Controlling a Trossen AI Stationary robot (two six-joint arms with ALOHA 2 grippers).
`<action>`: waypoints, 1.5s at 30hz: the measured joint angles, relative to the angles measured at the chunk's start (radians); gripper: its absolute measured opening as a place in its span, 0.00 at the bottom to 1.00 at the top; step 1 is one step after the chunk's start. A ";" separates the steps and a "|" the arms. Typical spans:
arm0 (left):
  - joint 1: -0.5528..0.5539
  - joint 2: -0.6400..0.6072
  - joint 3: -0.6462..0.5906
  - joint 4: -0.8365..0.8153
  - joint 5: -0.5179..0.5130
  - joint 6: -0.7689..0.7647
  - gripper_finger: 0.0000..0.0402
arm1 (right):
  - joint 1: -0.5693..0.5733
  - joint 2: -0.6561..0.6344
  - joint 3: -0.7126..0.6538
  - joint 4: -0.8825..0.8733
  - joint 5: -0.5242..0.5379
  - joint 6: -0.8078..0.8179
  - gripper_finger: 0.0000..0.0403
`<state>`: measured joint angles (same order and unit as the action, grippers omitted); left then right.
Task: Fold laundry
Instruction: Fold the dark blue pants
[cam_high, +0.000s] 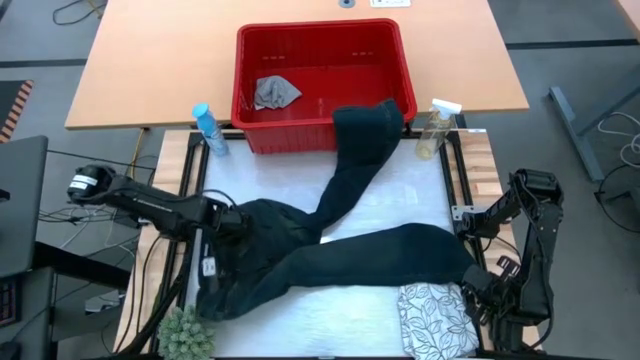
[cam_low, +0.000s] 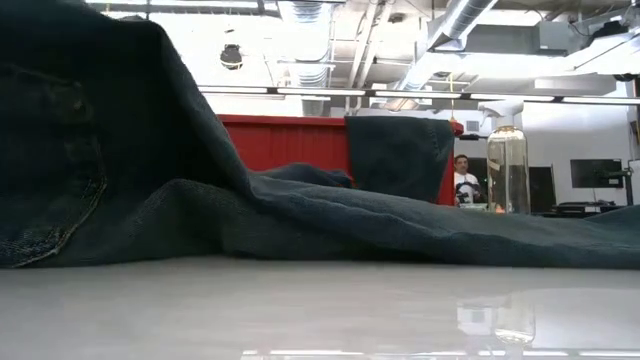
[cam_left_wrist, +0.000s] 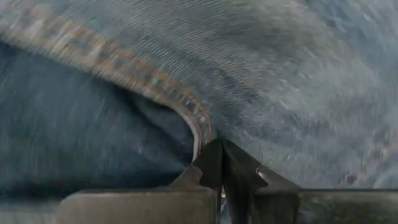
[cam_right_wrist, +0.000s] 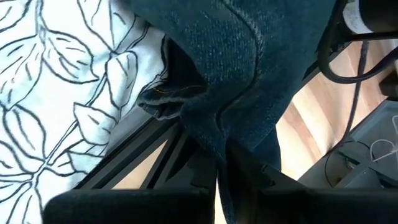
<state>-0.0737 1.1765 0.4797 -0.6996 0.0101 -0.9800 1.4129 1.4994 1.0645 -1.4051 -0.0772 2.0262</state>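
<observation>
The dark denim jeans (cam_high: 330, 245) lie spread across the white table top. One leg (cam_high: 365, 135) drapes over the red basket's front rim, the other runs toward the table's right edge. My left gripper (cam_high: 232, 218) stands shut over the jeans' waist part at the left, pointing down. My right gripper (cam_high: 478, 285) is shut on the right leg's end. The white leaf-print cloth (cam_high: 435, 318) lies folded at the near right. A small grey cloth (cam_high: 275, 92) lies inside the basket. My left gripper's shut fingertips (cam_left_wrist: 222, 163) meet the denim from above, right beside a curved stitched seam (cam_left_wrist: 196, 118). Whether any cloth is caught between them, I cannot tell. My right gripper pinches the leg near its hem end (cam_right_wrist: 233, 127) between its two fingers, coming steeply from above. The denim bunches there, and the hem (cam_right_wrist: 168, 93) hangs over the leaf-print cloth's edge.
The red basket (cam_high: 325, 45) stands at the far side, partly on a wooden table. A blue bottle (cam_high: 209, 130) stands at its left corner and a clear spray bottle (cam_high: 436, 128) at its right. A green plant-like tuft (cam_high: 187, 330) sits at the near left.
</observation>
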 joint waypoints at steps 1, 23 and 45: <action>0.028 0.001 0.002 0.000 -0.030 0.009 0.00 | -0.005 0.000 -0.001 -0.005 0.000 0.000 0.15; 0.245 -0.005 0.344 0.008 -0.034 0.196 0.00 | -0.023 0.002 -0.002 -0.005 0.040 0.043 0.15; 0.152 0.089 0.398 -0.118 -0.128 0.310 0.00 | -0.290 -0.063 0.221 0.122 0.209 -0.426 0.15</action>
<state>0.0780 1.2651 0.8780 -0.8174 -0.1176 -0.6704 1.1226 1.4367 1.2857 -1.2835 0.1317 1.5998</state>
